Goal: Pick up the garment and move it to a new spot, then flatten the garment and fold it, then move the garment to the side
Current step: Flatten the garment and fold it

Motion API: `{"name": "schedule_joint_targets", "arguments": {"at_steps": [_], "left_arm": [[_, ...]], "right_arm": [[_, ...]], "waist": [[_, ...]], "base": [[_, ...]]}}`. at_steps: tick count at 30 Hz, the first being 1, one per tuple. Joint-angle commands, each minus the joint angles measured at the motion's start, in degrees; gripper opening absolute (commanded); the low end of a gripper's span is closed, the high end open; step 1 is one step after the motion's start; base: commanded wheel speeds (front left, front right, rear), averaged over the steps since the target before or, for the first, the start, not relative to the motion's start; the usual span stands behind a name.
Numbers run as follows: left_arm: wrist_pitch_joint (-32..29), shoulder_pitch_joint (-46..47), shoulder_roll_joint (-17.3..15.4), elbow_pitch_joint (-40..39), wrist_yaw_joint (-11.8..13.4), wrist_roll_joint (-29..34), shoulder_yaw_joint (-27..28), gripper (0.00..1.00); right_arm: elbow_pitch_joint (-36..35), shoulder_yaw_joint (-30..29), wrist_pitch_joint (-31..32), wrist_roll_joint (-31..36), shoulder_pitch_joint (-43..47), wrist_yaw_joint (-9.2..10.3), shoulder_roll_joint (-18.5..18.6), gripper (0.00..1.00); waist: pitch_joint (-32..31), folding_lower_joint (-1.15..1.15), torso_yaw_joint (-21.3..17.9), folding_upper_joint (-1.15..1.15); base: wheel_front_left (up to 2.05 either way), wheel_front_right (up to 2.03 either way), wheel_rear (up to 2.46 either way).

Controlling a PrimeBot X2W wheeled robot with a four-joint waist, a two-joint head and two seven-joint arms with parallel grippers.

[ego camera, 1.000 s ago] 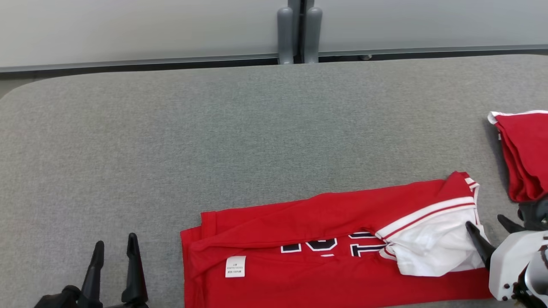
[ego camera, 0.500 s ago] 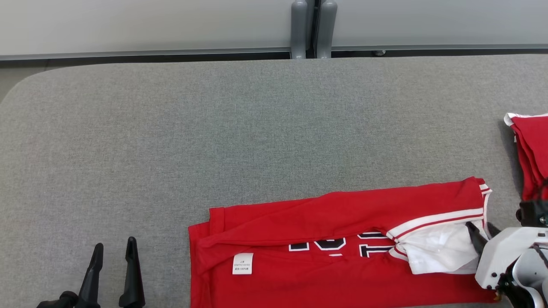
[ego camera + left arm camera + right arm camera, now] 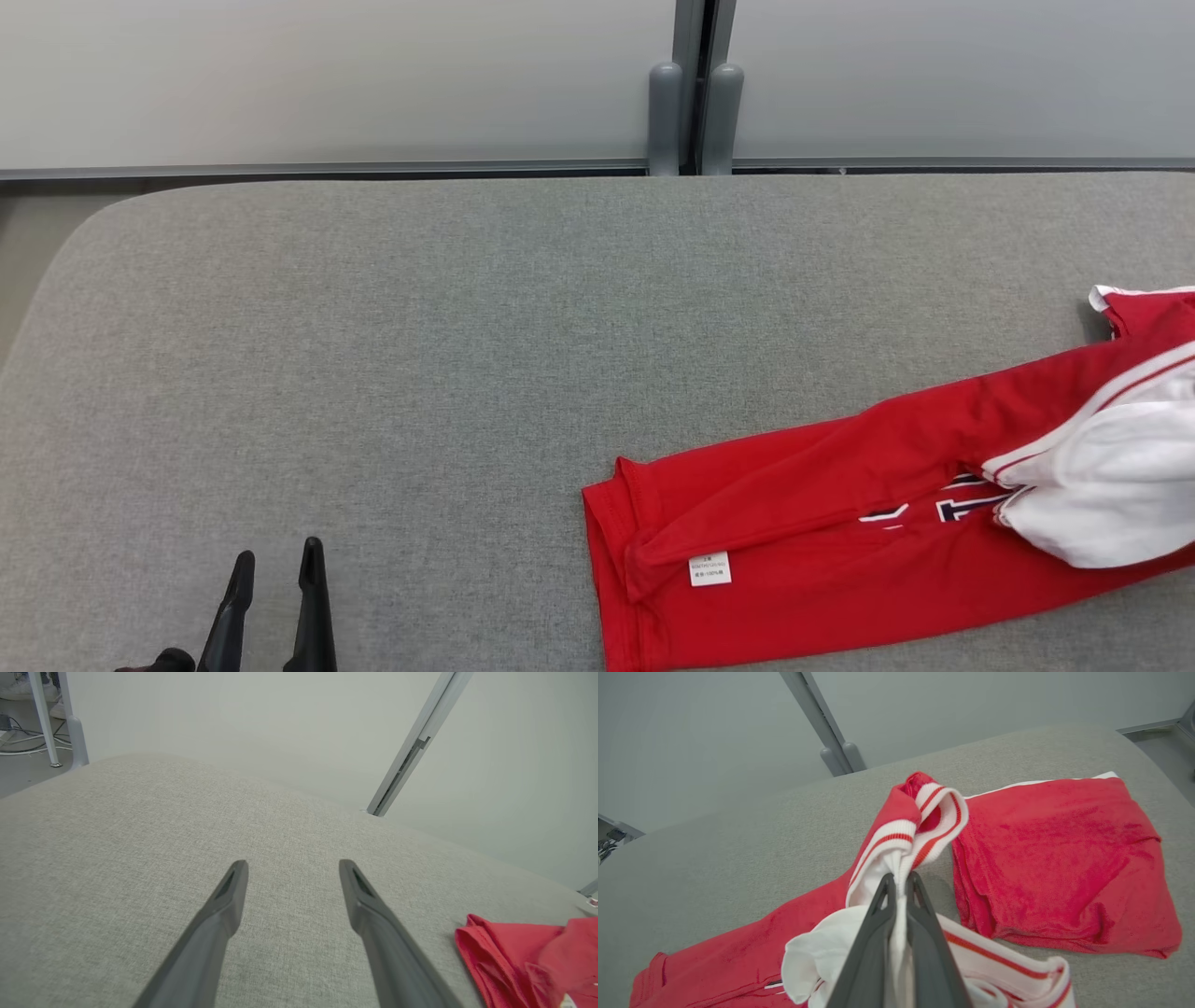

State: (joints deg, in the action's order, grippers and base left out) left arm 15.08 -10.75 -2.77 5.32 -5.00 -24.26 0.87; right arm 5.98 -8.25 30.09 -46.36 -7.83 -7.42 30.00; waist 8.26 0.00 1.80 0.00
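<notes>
On the table (image 3: 420,355), at its right side, your right gripper (image 3: 901,877) is clamped on the garment (image 3: 822,523) by its white end, probably to drag it aside. Your left gripper (image 3: 293,863) hovers, fingers apart, well clear.

Light on my feeds is soft, even and plenty bright, seems to come from above, no hard glare anywhere. The grey table (image 3: 373,373) is lit flat, and the red shirt (image 3: 794,523) throws just a thin soft shadow along its edge. Its white part is the brightest patch in the head view. Right wrist cam has a darker shadow tucked beside the folded cloth (image 3: 1064,858). Head view is crisp enough to show the weave, but the label (image 3: 709,568) print is too small to read. Wrist cams warp things: the post (image 3: 412,746) leans hard, and the left gripper (image 3: 293,870) has fingers (image 3: 217,924) going soft near the bottom edge.
</notes>
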Motion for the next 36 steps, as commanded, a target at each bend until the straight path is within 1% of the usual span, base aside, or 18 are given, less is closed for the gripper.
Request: {"name": "schedule_joint_targets", "arguments": {"at_steps": [1,3,5,7,9,12,15,18,20,23,26,27,28,29,30,33,36], "left_arm": [[0.1,-0.5,-0.3,0.0,0.2,-0.6,0.1,1.00],[0.1,-0.7,-0.2,0.1,0.5,-1.0,-0.1,1.00],[0.1,-0.9,-0.2,0.4,0.4,-0.9,-0.7,1.00],[0.1,-0.6,-0.3,0.9,0.3,-0.7,-1.1,1.00],[0.1,0.0,-0.2,1.9,0.6,-0.2,-1.7,1.00],[0.1,1.3,-0.2,2.9,0.7,0.3,-2.8,1.00],[0.1,2.2,-0.3,3.4,0.9,0.6,-4.1,1.00],[0.1,2.7,-0.3,3.4,0.8,1.3,-4.8,1.00],[0.1,2.8,-0.3,3.0,1.0,1.6,-4.5,1.00],[0.1,2.3,-0.2,3.1,1.1,1.7,-4.4,1.00],[0.1,1.8,-0.2,3.1,1.1,1.7,-4.5,1.00],[0.1,1.6,-0.2,3.2,1.1,1.6,-4.5,1.00],[0.1,1.6,-0.2,3.2,1.1,1.6,-4.5,1.00],[0.1,1.4,-0.2,3.3,1.2,1.6,-4.4,1.00],[0.1,1.2,-0.2,3.3,1.3,1.5,-4.4,1.00],[0.1,0.6,-0.2,3.3,1.5,1.7,-4.0,1.00],[0.1,-0.3,-0.2,3.1,1.6,2.1,-3.3,1.00]], "right_arm": [[-3.5,0.3,1.9,-1.2,1.0,-0.12,-0.4,0.00],[-9.0,2.0,4.9,-2.8,1.8,-0.12,-2.1,0.00],[-13.7,6.2,7.9,-3.2,2.5,-0.12,-4.6,0.00],[-16.5,11.1,10.0,-2.5,2.5,-0.11,-8.1,0.00],[-17.2,16.3,10.5,-0.8,2.0,-0.11,-12.0,0.00],[-13.5,22.5,8.1,1.9,0.6,-0.11,-18.8,0.00],[-7.2,27.2,4.5,4.0,-0.9,-0.11,-23.9,0.00],[-1.6,30.4,0.5,4.7,-2.6,-0.12,-26.0,0.00],[1.7,32.1,-1.8,4.6,-3.6,-0.12,-26.7,0.00],[5.5,34.0,-4.7,3.7,-4.9,-0.12,-27.0,0.00],[7.9,36.2,-7.2,1.2,-6.1,-0.12,-27.0,0.00],[8.4,36.8,-8.2,0.5,-6.5,-0.12,-27.0,0.16],[8.4,36.8,-8.2,0.5,-6.5,-0.12,-27.0,0.16],[8.9,37.4,-9.1,-0.1,-6.9,-0.12,-27.0,0.46],[9.3,37.9,-10.1,-0.7,-7.1,-0.12,-26.9,1.00],[9.4,38.0,-13.3,-0.4,-7.4,-0.12,-26.9,1.00],[7.0,36.4,-16.3,0.4,-5.7,-0.12,-26.8,1.00]], "waist": [[-0.4,0.00,0.3,0.00],[-0.5,0.00,0.1,0.00],[-0.5,0.00,-0.2,0.00],[-0.6,0.00,-0.4,0.00],[-0.5,0.00,-0.8,0.00],[-0.6,0.00,-0.9,0.00],[-0.7,0.00,-0.4,0.00],[-1.0,0.00,0.8,0.00],[-1.1,0.00,1.5,0.00],[-1.3,0.00,2.3,0.00],[-1.7,0.00,2.6,0.00],[-1.8,0.00,2.6,0.00],[-1.8,0.00,2.6,0.00],[-2.0,0.00,2.5,0.00],[-2.3,0.00,2.4,0.00],[-3.2,0.00,1.6,0.00],[-4.5,0.00,0.8,0.00]], "base": [[0.00,0.00,0.00],[0.00,0.00,0.00],[0.00,0.00,0.00],[0.00,0.00,0.00],[0.00,0.00,0.00],[0.00,0.00,0.00],[0.00,0.00,0.00],[0.00,0.00,0.00],[0.00,0.00,0.00],[0.00,0.00,0.00],[0.00,0.00,0.00],[0.00,0.00,0.00],[0.00,0.00,0.00],[0.00,0.00,0.00],[0.00,0.00,0.00],[0.00,0.00,0.00],[0.00,0.00,0.00]]}}
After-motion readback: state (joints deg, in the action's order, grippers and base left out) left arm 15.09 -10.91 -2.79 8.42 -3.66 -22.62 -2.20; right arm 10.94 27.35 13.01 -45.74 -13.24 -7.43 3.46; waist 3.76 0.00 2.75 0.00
